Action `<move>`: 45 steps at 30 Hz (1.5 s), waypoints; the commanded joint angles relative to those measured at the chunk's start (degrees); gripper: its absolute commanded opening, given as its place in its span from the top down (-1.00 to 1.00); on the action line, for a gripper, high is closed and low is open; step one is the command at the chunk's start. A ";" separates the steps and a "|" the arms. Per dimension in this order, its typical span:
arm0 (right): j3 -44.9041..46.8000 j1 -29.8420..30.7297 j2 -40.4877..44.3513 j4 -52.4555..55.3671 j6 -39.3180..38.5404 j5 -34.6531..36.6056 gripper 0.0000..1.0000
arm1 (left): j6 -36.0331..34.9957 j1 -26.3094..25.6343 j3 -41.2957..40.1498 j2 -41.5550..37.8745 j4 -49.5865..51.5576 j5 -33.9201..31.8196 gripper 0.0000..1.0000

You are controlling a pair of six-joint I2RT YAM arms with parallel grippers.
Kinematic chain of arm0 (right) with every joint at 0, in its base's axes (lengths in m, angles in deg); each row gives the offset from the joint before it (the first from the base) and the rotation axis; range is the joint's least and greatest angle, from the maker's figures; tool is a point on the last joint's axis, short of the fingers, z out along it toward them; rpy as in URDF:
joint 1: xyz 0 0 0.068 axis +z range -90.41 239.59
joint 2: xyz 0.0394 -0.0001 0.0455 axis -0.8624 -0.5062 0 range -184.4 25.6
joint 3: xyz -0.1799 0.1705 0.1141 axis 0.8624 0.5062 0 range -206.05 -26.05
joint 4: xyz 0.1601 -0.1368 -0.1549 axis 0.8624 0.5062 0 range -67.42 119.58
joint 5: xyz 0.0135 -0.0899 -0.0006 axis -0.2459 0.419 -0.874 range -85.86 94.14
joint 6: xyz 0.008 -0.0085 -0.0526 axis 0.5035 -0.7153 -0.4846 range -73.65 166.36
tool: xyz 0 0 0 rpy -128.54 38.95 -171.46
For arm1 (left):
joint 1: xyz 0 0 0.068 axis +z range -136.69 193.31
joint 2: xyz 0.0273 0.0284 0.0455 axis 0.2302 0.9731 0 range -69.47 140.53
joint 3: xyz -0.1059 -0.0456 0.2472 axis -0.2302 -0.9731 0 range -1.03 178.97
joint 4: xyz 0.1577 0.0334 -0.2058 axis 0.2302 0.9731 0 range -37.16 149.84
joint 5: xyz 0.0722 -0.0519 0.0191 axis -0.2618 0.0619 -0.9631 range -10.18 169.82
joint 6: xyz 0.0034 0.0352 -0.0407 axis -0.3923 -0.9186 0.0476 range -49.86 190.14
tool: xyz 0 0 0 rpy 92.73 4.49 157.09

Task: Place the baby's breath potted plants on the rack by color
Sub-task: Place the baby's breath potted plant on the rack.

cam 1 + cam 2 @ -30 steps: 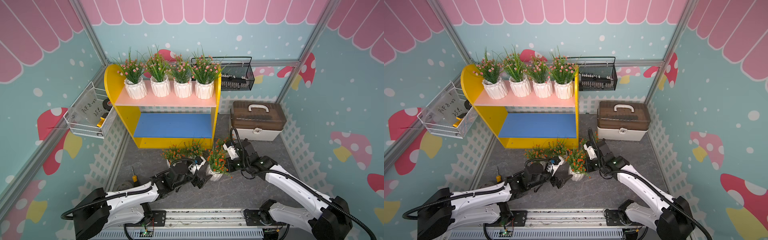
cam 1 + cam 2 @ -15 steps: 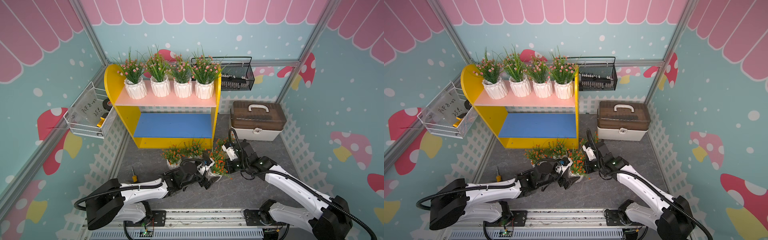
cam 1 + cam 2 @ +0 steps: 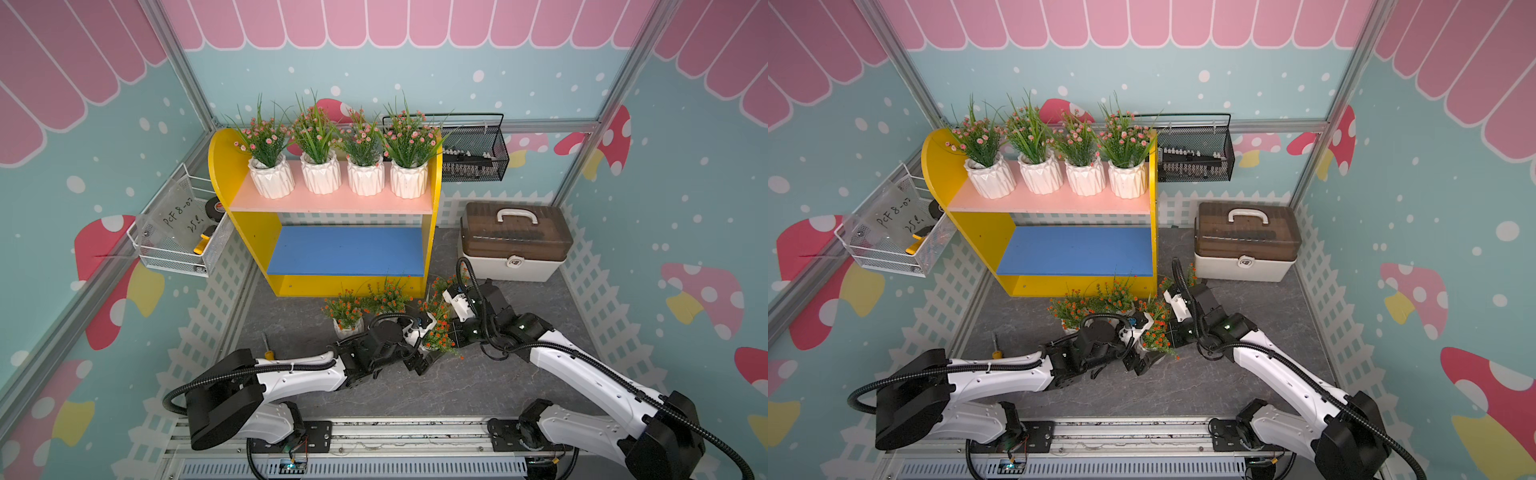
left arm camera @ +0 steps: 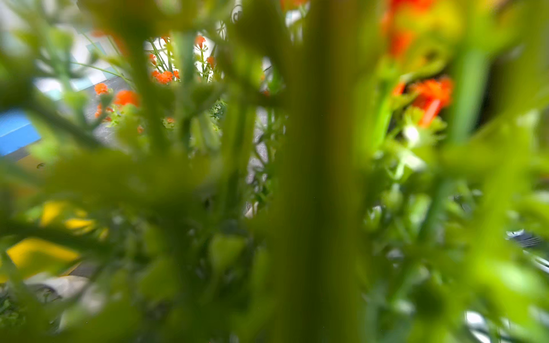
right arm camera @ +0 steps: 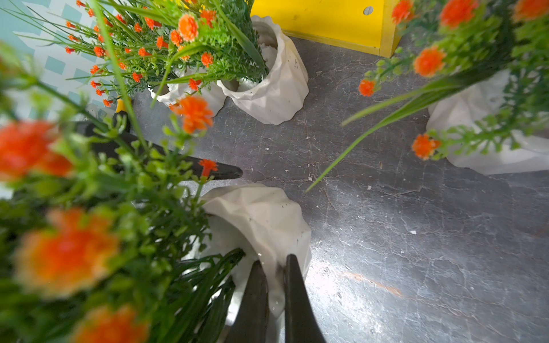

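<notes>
we see the right gripper (image 5: 274, 260) pinching the rim of an orange-blossom pot (image 5: 261, 213), the left gripper (image 3: 430, 346) spread wide astride it (contact unclear).

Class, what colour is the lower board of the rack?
The lower board is blue, clearest in a top view.

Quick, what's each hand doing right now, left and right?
Left hand: open wide beside the orange-flowered pot; contact cannot be told.
Right hand: closed on that pot's rim.
</notes>
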 commanded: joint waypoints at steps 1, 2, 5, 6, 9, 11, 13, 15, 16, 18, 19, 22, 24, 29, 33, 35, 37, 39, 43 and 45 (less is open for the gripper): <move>-1.23 0.82 1.74 -3.11 -0.80 -2.54 1.00 | 0.13 -0.07 1.87 1.23 -1.22 -0.69 -0.93; -1.14 0.82 1.70 -3.19 -0.84 -2.54 1.00 | 0.15 -0.10 2.02 1.37 -1.25 -0.71 -0.92; -0.91 0.91 1.57 -3.20 -0.95 -2.63 1.00 | 0.13 -0.13 2.63 1.89 -0.85 -0.60 -0.89; -0.79 0.95 1.57 -3.20 -0.97 -2.68 1.00 | 0.17 -0.07 2.83 2.04 -0.74 -0.51 -0.87; -0.40 0.90 1.54 -3.28 -0.97 -2.50 1.00 | -0.05 -0.08 3.36 2.43 -0.21 -0.37 -0.80; -0.11 0.97 1.46 -3.24 -1.06 -2.17 1.00 | -0.05 -0.09 3.56 2.51 0.07 -0.20 -0.77; 0.26 0.91 1.22 -3.25 -1.13 -1.97 1.00 | -0.13 -0.11 3.73 2.52 0.29 0.02 -0.70; 0.48 0.95 1.05 -3.32 -1.08 -1.86 1.00 | -0.14 -0.13 3.90 2.61 0.69 0.26 -0.62; 0.63 0.91 0.97 -3.38 -1.06 -1.84 1.00 | -0.21 -0.06 3.91 2.69 0.87 0.39 -0.58; 0.67 0.90 0.96 -3.38 -1.15 -1.33 1.00 | -0.18 -0.07 4.00 2.75 1.09 0.68 -0.46; 0.81 0.90 0.89 -3.38 -1.23 -1.16 1.00 | -0.14 -0.10 4.00 2.65 1.08 0.88 -0.40; 0.86 0.90 0.77 -3.02 -1.32 -0.47 1.00 | 0.21 -0.10 4.09 2.52 1.19 0.51 -0.19; 0.98 0.93 1.01 -2.94 -1.41 0.24 0.98 | 0.47 -0.12 4.26 2.52 1.44 0.44 -0.09; 0.82 0.90 2.45 -2.77 -1.39 1.80 0.78 | 0.74 -0.06 4.29 2.38 1.70 0.28 0.02; -0.33 0.83 3.02 -0.66 -1.72 3.58 0.63 | 0.49 -0.13 4.35 1.95 2.44 -0.60 0.07; -0.87 0.59 4.03 0.44 -1.92 4.87 0.53 | 0.31 -0.06 4.35 1.56 3.16 -1.36 0.09; -1.35 0.17 5.47 1.76 -2.24 6.24 0.46 | 0.05 -0.11 4.31 1.04 3.79 -1.99 0.10; -1.83 -0.43 6.82 3.10 -2.51 7.48 0.42 | -0.05 -0.11 4.11 0.32 4.27 -2.39 0.11; -2.09 -2.57 9.55 5.94 -2.98 9.39 0.39 | -0.40 0.01 4.59 -1.51 7.10 -3.89 0.13; -1.89 -4.01 11.21 7.17 -3.32 10.05 0.36 | -0.66 0.03 4.95 -2.85 9.11 -5.00 0.15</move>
